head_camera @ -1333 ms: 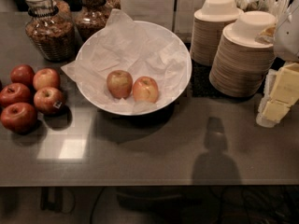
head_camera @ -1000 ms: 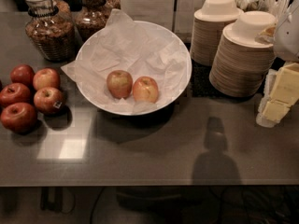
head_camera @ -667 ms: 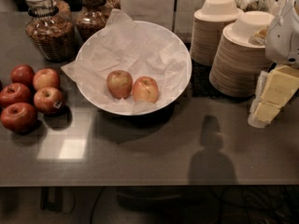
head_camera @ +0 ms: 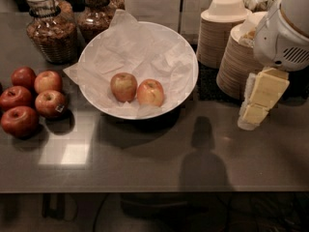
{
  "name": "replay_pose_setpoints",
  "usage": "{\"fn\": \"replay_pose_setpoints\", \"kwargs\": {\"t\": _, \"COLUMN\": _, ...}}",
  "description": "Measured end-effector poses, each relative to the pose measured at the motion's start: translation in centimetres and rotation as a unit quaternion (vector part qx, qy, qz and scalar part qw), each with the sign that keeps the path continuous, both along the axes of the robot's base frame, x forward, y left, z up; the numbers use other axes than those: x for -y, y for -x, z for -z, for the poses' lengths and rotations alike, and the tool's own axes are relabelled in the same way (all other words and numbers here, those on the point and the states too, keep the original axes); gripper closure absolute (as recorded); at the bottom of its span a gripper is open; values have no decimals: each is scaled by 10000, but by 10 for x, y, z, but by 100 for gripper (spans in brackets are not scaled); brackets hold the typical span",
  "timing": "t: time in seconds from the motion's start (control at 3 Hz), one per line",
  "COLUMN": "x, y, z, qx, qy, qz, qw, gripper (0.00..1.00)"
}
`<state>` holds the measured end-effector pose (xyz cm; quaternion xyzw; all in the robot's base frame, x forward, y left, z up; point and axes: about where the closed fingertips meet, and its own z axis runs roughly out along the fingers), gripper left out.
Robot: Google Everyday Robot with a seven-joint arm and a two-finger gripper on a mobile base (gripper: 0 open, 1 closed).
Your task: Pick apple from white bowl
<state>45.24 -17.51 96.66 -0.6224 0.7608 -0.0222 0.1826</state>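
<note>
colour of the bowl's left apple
Apple: dull red over yellow-green, camera view; gripper at right edge.

The dark worktop (head_camera: 145, 163) carries the white bowl (head_camera: 189, 50), five red apples (head_camera: 49, 103), two glass jars (head_camera: 50, 33) and stacked paper bowls (head_camera: 219, 37), with the gripper (head_camera: 252, 114) hovering at its right.

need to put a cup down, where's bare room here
Free: the front counter strip, below the white bowl and red apples. Crowded: jars and stacked paper bowls along the back; the gripper hangs at right beside them.
</note>
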Motion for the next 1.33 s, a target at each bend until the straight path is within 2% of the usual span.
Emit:
{"fn": "replay_pose_setpoints", "kwargs": {"t": 0.33, "x": -13, "y": -18, "z": -2, "qx": 210, "qy": -544, "qz": -19, "qw": 9983, "gripper": 0}}
{"fn": "replay_pose_setpoints", "kwargs": {"t": 0.67, "x": -50, "y": -44, "z": -14, "qx": 329, "qy": -1147, "qz": -296, "qw": 9924, "gripper": 0}}
{"fn": "replay_pose_setpoints", "kwargs": {"t": 1.0, "x": -84, "y": -62, "z": -31, "qx": 252, "qy": -1759, "qz": -532, "qw": 9827, "gripper": 0}}
{"fn": "replay_pose_setpoints", "kwargs": {"t": 1.33, "x": -116, "y": -63, "z": -44, "qx": 50, "qy": -2200, "qz": -859, "qw": 9717, "gripper": 0}}
